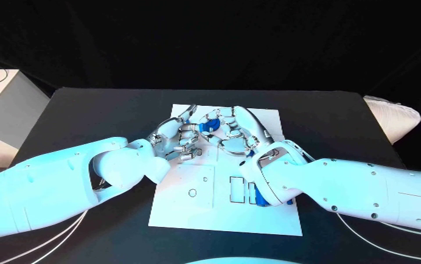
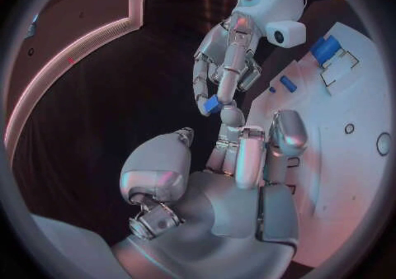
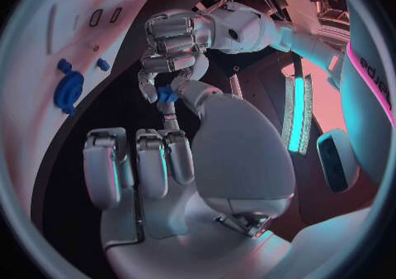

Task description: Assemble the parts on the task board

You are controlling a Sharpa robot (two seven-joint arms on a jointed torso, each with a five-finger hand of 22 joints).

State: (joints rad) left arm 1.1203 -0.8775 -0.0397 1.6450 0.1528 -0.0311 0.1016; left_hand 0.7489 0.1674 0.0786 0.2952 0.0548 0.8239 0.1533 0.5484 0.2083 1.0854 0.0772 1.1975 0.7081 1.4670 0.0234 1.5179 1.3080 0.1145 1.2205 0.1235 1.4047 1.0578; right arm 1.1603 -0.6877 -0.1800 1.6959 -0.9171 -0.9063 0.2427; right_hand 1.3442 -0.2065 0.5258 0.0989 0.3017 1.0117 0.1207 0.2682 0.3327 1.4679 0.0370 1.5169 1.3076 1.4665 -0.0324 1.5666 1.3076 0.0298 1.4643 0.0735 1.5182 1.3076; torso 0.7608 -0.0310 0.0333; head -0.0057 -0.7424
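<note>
Black table (image 1: 105, 103) and dark backdrop took up the upper half of the head view; the white task board (image 1: 198, 206) lay at centre. Both hands met over the board's upper part: left hand (image 1: 180, 136) from the left, right hand (image 1: 235, 131) from the right, fingers of both at a small blue part (image 1: 210, 126) between them. Which hand actually carried it I couldn't tell there. Another blue part (image 1: 255, 195) sat at the board's lower right, beside the right arm.

Left wrist view: right hand (image 2: 224, 68) at upper centre, fingertips closed on the blue part (image 2: 211, 104), the left hand's fingers (image 2: 250, 154) reaching up to touch it. Two more blue parts (image 2: 325, 49) lay on the board at upper right.

Right wrist view: left hand (image 3: 169, 48) at upper centre touched the blue part (image 3: 167, 94); a round blue part (image 3: 68, 88) lay at left.

Judged mid-task: handover or joining underway, several parts still unplaced.
</note>
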